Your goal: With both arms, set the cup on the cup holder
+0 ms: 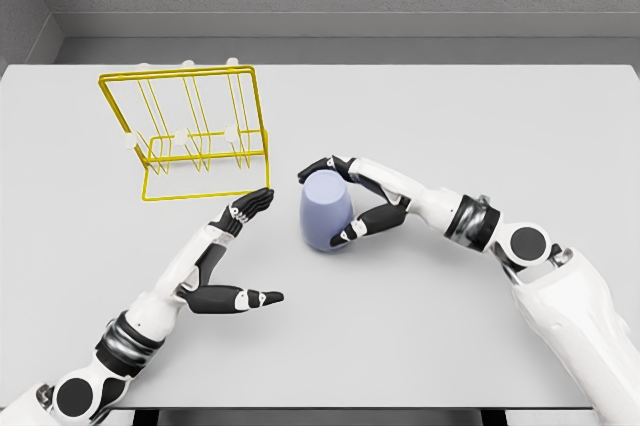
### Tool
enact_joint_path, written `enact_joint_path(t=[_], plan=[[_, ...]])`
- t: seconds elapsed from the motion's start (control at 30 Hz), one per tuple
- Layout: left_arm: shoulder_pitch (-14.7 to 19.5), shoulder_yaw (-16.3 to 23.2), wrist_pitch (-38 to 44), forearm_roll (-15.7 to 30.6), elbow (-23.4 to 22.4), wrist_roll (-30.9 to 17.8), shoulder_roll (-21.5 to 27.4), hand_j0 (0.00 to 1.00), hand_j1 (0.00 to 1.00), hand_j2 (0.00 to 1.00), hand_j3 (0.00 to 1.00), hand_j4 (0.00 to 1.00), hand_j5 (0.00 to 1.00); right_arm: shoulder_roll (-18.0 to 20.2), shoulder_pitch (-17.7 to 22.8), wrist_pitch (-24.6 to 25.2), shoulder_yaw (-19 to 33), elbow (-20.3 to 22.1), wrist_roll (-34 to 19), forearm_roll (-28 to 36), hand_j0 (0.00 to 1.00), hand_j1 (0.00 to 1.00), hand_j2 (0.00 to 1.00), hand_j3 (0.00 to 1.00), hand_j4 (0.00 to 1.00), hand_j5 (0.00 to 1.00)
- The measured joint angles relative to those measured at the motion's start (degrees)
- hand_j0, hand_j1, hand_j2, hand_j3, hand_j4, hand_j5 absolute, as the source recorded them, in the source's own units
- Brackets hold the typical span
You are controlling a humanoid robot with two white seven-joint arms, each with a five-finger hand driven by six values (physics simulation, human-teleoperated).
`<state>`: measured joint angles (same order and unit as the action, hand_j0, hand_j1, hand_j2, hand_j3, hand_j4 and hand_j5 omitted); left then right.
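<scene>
The right hand (345,204) is wrapped around the lavender cup (326,210), with fingers curled over its far rim and the thumb pressed against its near, lower side, so the cup is held from its right flank. The grip appears to be taken sideways so that the cup's left face is left free for the other hand. The cup stands mouth-down on the grey table (430,336), near the table's middle. At about nine o'clock from it, a little apart, the left hand (235,251) is held spread, fingers extended toward the cup and thumb stretched out below, grasping nothing; it seems posed to receive or brace the cup. At about ten o'clock from the cup, the yellow wire cup holder (190,131) stands with white-tipped pegs, none occupied.
</scene>
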<state>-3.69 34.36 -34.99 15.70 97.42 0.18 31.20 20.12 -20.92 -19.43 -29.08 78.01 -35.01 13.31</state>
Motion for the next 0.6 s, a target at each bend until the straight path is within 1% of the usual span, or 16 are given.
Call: enact_joint_path(t=[0.07, 0.2, 0.37, 0.6], plan=[[0.0, 0.0, 0.0, 0.0, 0.0, 0.0, -0.1, 1.00, 1.00, 1.00, 1.00, 1.00, 1.00, 0.0, 0.0, -0.1, 0.0, -0.2, 0.0, 0.0, 0.92, 0.92, 0.92, 0.92, 0.92, 0.92], [0.0, 0.1, 0.0, 0.0, 0.1, 0.0, -0.3, 1.00, 1.00, 1.00, 1.00, 1.00, 1.00, 0.0, 0.1, -3.2, -0.1, -1.5, 0.0, 0.0, 1.00, 1.00, 1.00, 1.00, 1.00, 1.00], [0.4, 0.1, 0.0, 0.0, 0.1, 0.0, -1.0, 1.00, 1.00, 1.00, 1.00, 1.00, 1.00, -0.3, -0.3, -5.0, -0.1, -3.0, 0.0, 0.1, 1.00, 1.00, 1.00, 1.00, 1.00, 1.00], [0.8, 0.0, 0.0, -0.1, 0.1, -0.2, -1.4, 1.00, 1.00, 1.00, 1.00, 1.00, 1.00, -0.5, -0.2, -5.5, -0.1, -4.2, 0.0, 0.2, 1.00, 1.00, 1.00, 1.00, 1.00, 1.00]])
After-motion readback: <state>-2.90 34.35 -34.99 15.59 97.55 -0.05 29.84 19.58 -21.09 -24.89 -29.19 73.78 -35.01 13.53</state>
